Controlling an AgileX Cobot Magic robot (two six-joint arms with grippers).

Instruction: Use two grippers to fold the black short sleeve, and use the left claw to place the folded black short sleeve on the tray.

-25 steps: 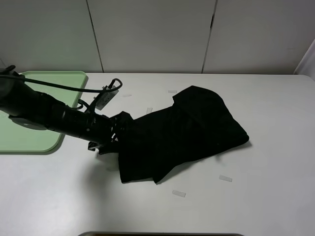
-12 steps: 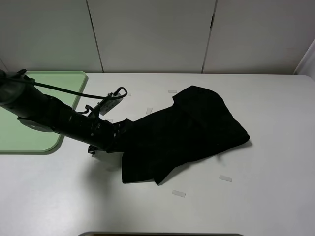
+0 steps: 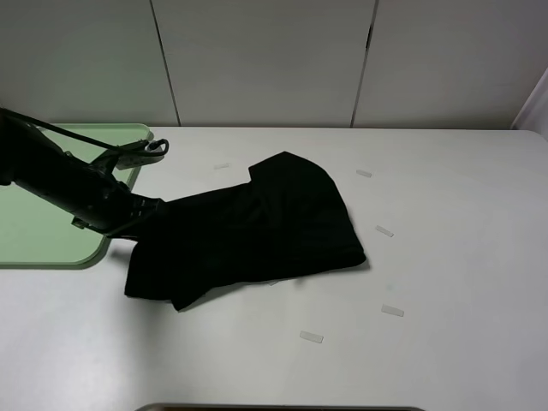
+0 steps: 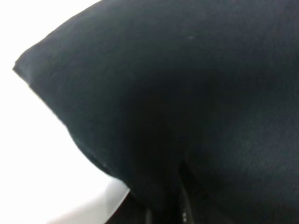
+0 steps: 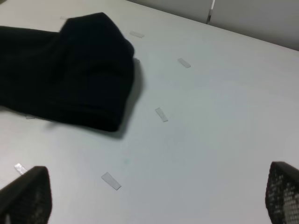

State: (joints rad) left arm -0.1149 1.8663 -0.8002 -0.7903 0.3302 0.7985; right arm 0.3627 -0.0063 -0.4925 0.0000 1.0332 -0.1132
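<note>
The black short sleeve point(image 3: 257, 227) lies folded into a bundle on the white table, left of the middle; its white letters do not show. My left gripper point(image 3: 151, 214) is shut on the bundle's left edge, just right of the pale green tray point(image 3: 34, 240). In the left wrist view the black fabric point(image 4: 187, 93) fills the frame and hides the jaws. My right gripper point(image 5: 154, 193) is open and empty, off to the right of the shirt point(image 5: 70, 79). It is out of the exterior high view.
Several small strips of tape lie on the white table point(image 3: 454, 257), such as one point(image 3: 311, 336) in front of the shirt and one point(image 3: 384, 231) to its right. A grey panelled wall point(image 3: 265, 60) stands behind the table.
My left gripper has pulled back to the left toward the tray, dragging the shirt with it. The bundle has slid left and uncovered tape strips on its right.
</note>
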